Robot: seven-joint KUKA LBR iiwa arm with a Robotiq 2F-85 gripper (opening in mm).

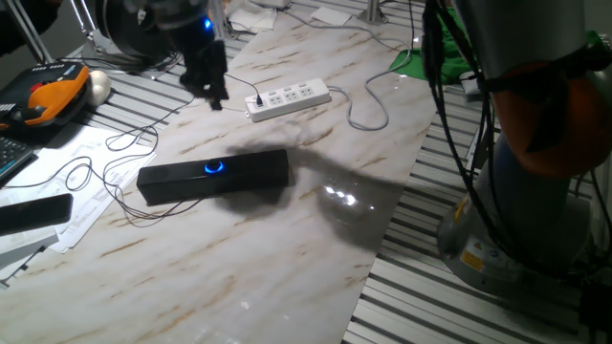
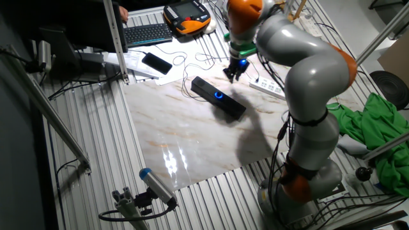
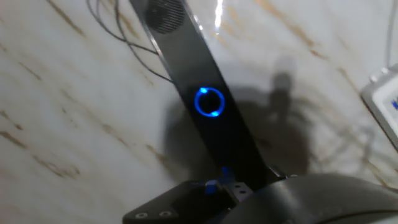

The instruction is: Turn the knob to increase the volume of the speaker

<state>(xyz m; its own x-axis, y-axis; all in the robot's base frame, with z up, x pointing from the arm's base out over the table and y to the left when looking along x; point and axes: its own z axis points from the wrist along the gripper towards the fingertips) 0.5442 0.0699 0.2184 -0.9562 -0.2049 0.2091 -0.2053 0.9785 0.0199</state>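
Observation:
The speaker (image 1: 212, 178) is a long black bar lying on the marble table top, also seen in the other fixed view (image 2: 218, 98) and running diagonally through the hand view (image 3: 186, 68). The knob (image 1: 212, 168) glows with a blue ring at its middle (image 2: 219, 96) (image 3: 209, 101). My gripper (image 1: 212, 94) hangs in the air above and behind the speaker, apart from it (image 2: 231, 73). Nothing is in it. Its fingers are dark and blurred, so the gap between them does not show. Only the hand's body shows at the bottom of the hand view.
A white power strip (image 1: 287, 98) (image 2: 268, 86) with a cable lies behind the speaker. Thin black cables loop at the left (image 1: 134, 143). A flat black slab (image 1: 33, 212) and an orange pendant (image 1: 43, 100) lie at the left. A green cloth (image 2: 377, 128) lies beside the arm's base.

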